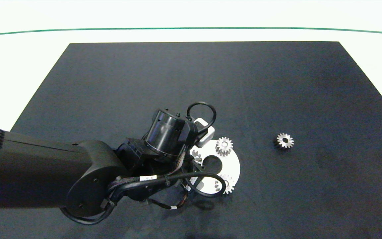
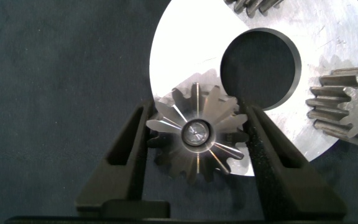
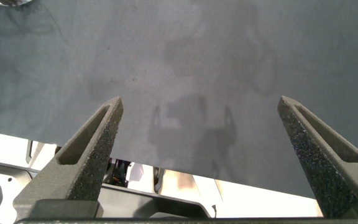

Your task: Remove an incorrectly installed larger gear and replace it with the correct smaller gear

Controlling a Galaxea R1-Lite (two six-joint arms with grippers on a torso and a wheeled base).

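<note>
Now the left tool point(image 2: 196, 134) pinches the larger gear point(image 2: 194, 138) between its fingers on the disc point(image 2: 328, 37)

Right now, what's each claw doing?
Left claw: fingers around the larger gear on the round plate, apparently gripping it.
Right claw: open, empty, above bare dark mat.

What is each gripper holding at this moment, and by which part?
The left gripper brackets the larger gear across its tooth tips, on the round plate; actual contact cannot be told. The right gripper is open and holds nothing.
</note>
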